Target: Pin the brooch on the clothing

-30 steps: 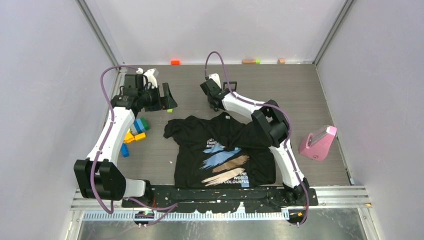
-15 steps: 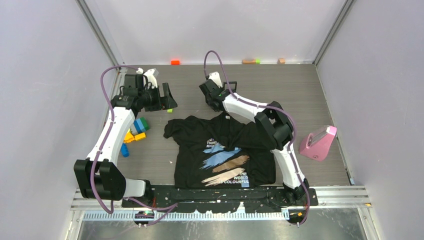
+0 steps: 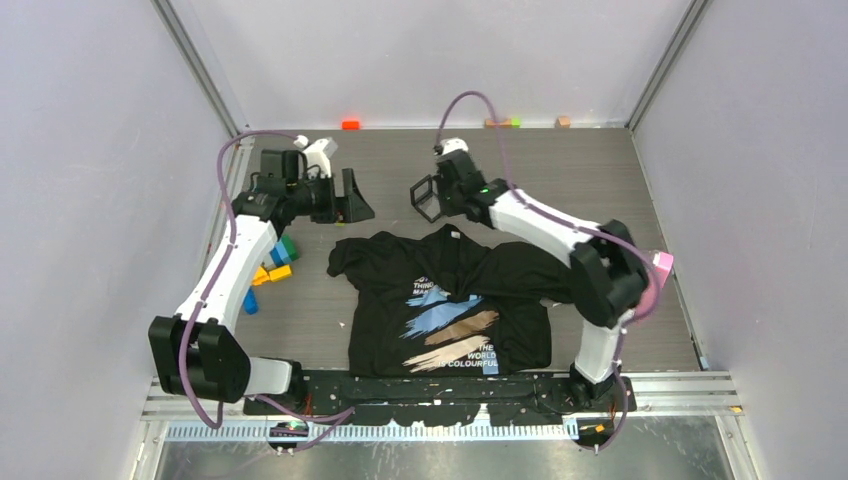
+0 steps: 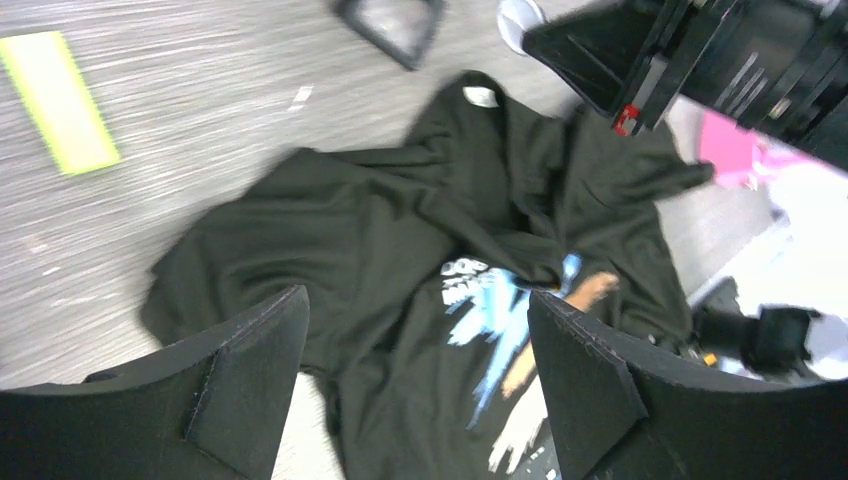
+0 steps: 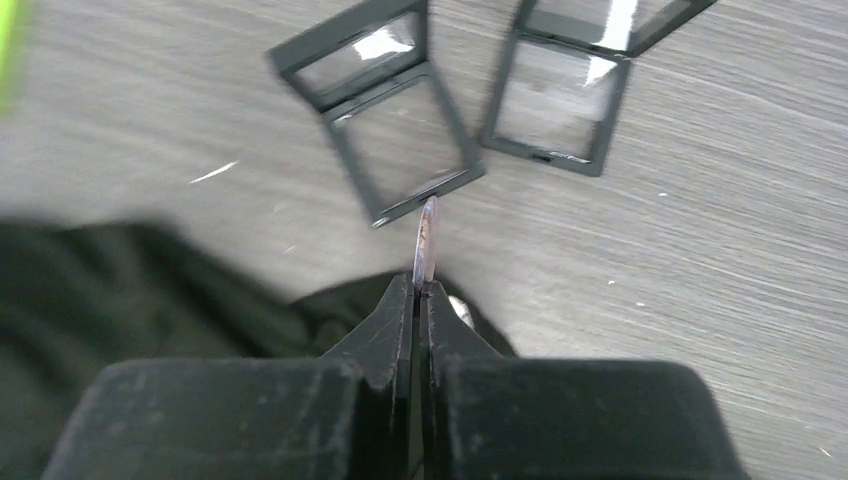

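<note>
- Left gripper hung over the far-left part of the tabletop, jaws wide apart and holding nothing. It looked ready to help and had no job yet.
- Down the middle, the clothing lay print-up near the arms' bases, collar toward the far side and rumpled around the shoulders. Nothing showed pinned to it.
- Just beyond the collar, the right gripper was clamped tight on a thin, pale piece seen edge-on, by my read the brooch. It was held clear of the two dark frames lying open on the tabletop.
- So the pickup looked done!
- What remained was the real work: carrying the brooch over the fabric, probably steadying the shirt with the free gripper, then pushing the pin through and fastening it.
- Whether its clasp stood open, the pictures did not show.
</note>
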